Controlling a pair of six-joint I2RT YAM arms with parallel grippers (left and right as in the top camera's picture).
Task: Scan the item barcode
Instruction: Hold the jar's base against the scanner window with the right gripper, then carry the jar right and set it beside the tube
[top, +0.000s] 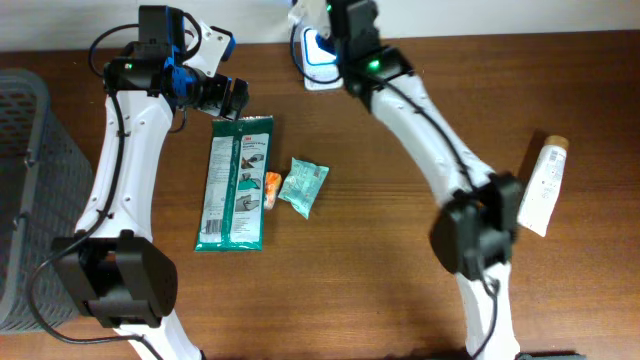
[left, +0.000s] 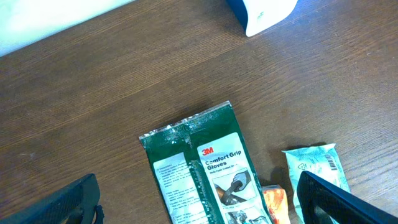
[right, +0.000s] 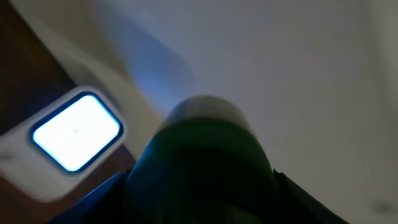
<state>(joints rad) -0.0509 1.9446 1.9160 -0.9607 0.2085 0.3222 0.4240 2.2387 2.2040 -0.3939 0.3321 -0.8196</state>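
Observation:
A dark green rounded container (right: 205, 168) with a pale top fills the right wrist view. My right gripper (right: 202, 202) is shut on it, a finger pressed to each side. The white scanner (right: 74, 134), its window glowing blue-white, lies just left of and beyond the container. From overhead, the right gripper (top: 335, 25) hangs over the scanner (top: 318, 55) at the table's far edge; the container is hidden there. My left gripper (top: 228, 95) stands wide open above the top end of a green gloves pack (top: 235, 180), holding nothing.
A teal packet (top: 303, 186) and a small orange item (top: 271, 190) lie beside the gloves pack (left: 208, 168). A white tube (top: 543, 185) rests at the right. A grey basket (top: 25, 190) stands at the left edge. The scanner (left: 261, 12) also shows in the left wrist view.

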